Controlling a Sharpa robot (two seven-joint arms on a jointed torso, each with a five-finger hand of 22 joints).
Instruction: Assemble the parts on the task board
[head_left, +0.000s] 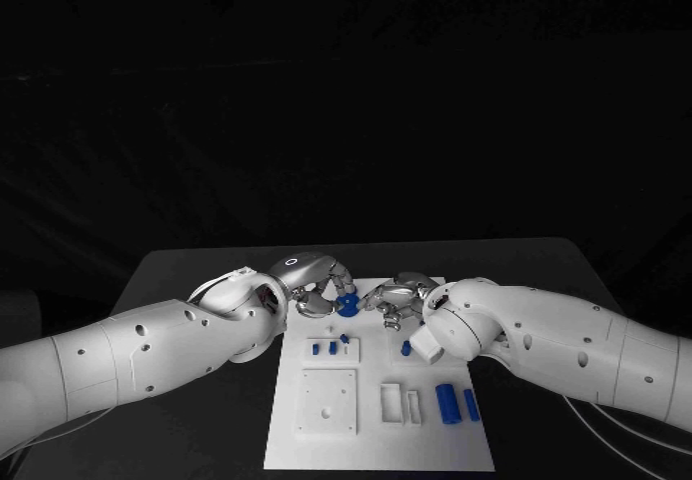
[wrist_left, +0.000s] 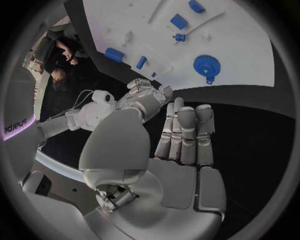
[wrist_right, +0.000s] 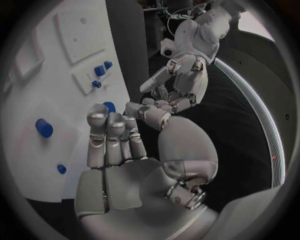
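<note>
Both white arms reach in over the black table and meet above the far edge of the task board, the hands nearly touching there. The left hand hovers at the board's far left corner, and from its wrist its fingers lie straight and side by side, apart from the thumb, with nothing in them. The right hand sits just beside it, toward the far right corner; its fingers also stretch out together over the board, the thumb curled off to the side, the palm bare. Between the two hands, at the far edge, stands a blue gear; from the head camera I cannot tell whether either hand touches it, but in the left wrist view the blue gear lies alone on the white plate. Nearer the middle, small blue pegs stand in a raised white block. Toward the near right edge two blue cylinders lie side by side, next to a pair of white slotted frames, and a flat white plate with holes lies on the near left.
</note>
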